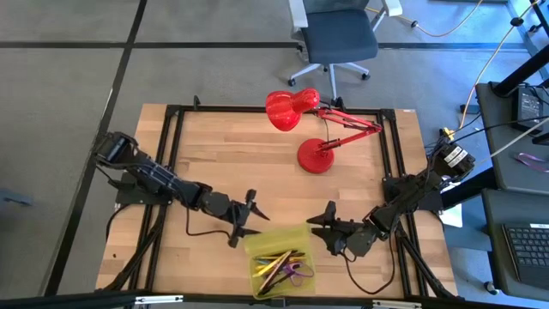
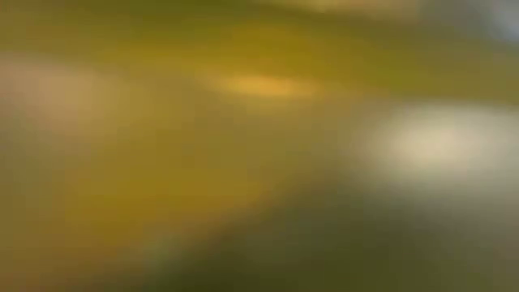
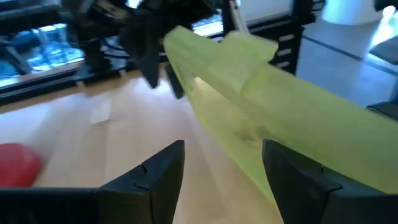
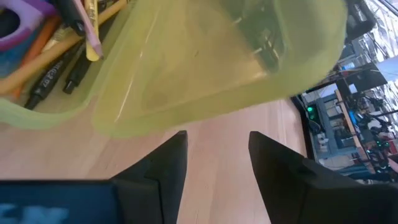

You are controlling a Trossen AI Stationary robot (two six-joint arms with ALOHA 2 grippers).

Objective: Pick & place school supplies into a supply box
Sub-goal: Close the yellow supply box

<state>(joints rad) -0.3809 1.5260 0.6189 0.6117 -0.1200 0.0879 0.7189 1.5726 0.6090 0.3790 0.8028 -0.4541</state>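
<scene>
Yellow-green supply box (image 1: pixel 279 257) sits at the table's (image 1: pixel 214 172) near edge; left gripper (image 1: pixel 249 216) and right gripper (image 1: pixel 324 221) flank it, jaws spread.

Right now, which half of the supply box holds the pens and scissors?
The half farther from the red lamp: purple scissors and pens lie in it, while the other half is empty.

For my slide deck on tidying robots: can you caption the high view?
Both open pincers, left and right, flank the yellow-green box holding pens and scissors.
</scene>
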